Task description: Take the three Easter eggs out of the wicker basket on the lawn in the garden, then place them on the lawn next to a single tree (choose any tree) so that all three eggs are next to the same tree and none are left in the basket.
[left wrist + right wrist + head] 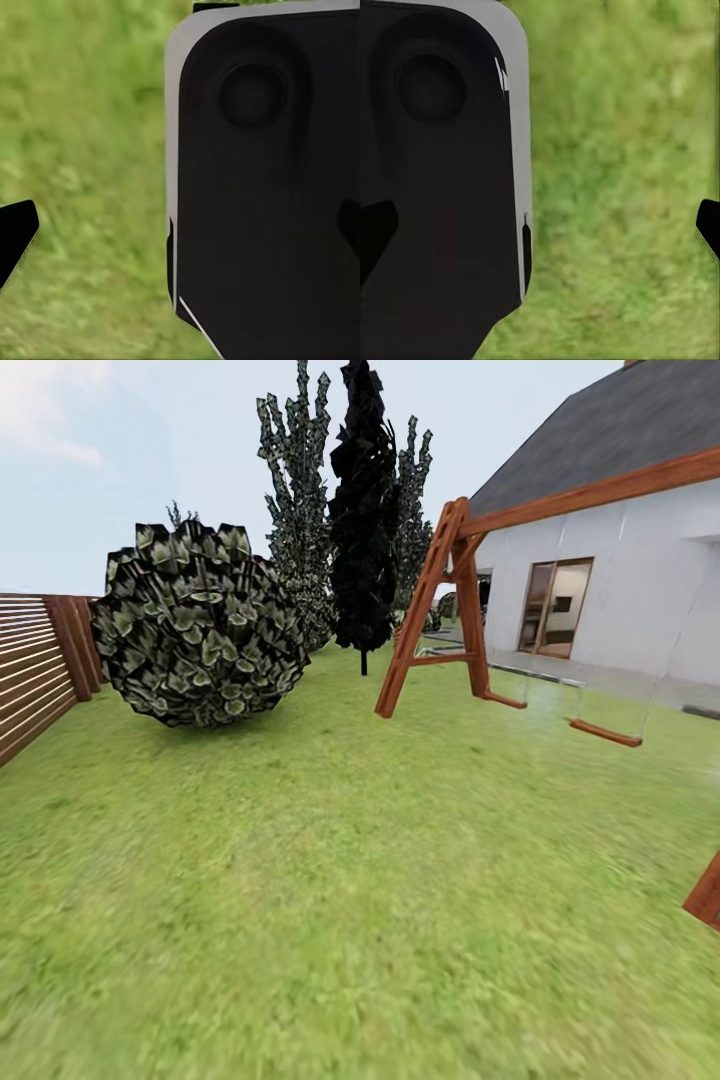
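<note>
Wide lawn [330,880] is seen from the head view, bordered by a round bush [198,622], a black tree [362,510], a swing frame [455,595] and the house [610,560]. The left end effector [180,225] and right end effector [540,225] are spread and empty over grass. Basket and eggs cannot be located here; the swing legs could probably be struck if the base is driven on carelessly.

The head camera looks forward over the lawn [330,880] toward the white house [610,580]. Each wrist camera points down, seemingly close, at blurred grass beside a dark robot body [270,187]; all three views share the lawn.
</note>
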{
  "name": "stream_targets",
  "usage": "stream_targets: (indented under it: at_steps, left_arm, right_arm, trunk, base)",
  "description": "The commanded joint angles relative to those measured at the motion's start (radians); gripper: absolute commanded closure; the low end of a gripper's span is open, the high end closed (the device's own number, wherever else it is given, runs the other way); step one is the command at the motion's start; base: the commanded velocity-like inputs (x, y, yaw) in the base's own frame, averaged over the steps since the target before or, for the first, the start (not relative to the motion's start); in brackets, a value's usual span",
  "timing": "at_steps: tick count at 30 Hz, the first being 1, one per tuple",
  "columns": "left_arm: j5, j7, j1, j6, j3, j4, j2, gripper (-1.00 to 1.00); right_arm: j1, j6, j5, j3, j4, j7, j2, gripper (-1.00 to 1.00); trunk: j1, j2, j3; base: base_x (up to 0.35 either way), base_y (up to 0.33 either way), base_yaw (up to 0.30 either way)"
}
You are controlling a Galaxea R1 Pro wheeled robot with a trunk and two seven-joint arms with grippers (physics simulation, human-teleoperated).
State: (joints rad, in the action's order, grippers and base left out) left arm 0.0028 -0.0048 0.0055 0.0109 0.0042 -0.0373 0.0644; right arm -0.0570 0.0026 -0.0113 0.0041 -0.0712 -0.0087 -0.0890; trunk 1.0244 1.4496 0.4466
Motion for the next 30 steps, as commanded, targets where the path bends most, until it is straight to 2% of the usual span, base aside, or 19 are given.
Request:
stream_targets:
  at_steps: [1, 8, 16, 30]
  left_arm:
    - [0.000, -0.001, 0.001, 0.001, 0.000, -0.002, 0.000, -1.00]
    - [0.000, -0.001, 0.001, 0.001, 0.000, -0.002, 0.000, -1.00]
    - [0.000, -0.001, 0.001, 0.001, 0.000, -0.002, 0.000, -1.00]
    - [0.000, -0.001, 0.001, 0.001, 0.000, -0.002, 0.000, -1.00]
  right_arm:
    - [-0.001, 0.000, -0.001, 0.001, -0.002, -0.001, 0.000, -1.00]
    - [-0.001, 0.000, 0.002, 0.004, -0.002, -0.001, 0.001, -1.00]
    - [-0.001, -0.001, 0.011, 0.008, -0.001, 0.001, 0.002, -1.00]
    - [-0.001, 0.000, 0.013, 0.008, -0.002, 0.001, 0.000, -1.00]
  trunk:
    - [0.001, 0.000, 0.001]
    - [0.001, 0.000, 0.001]
    - [0.001, 0.000, 0.001]
    - [0.001, 0.000, 0.001]
  base:
    - [0.335, 0.000, 0.000]
    - [0.335, 0.000, -0.022]
    - [0.335, 0.000, -0.195]
    - [0.335, 0.000, -0.011]
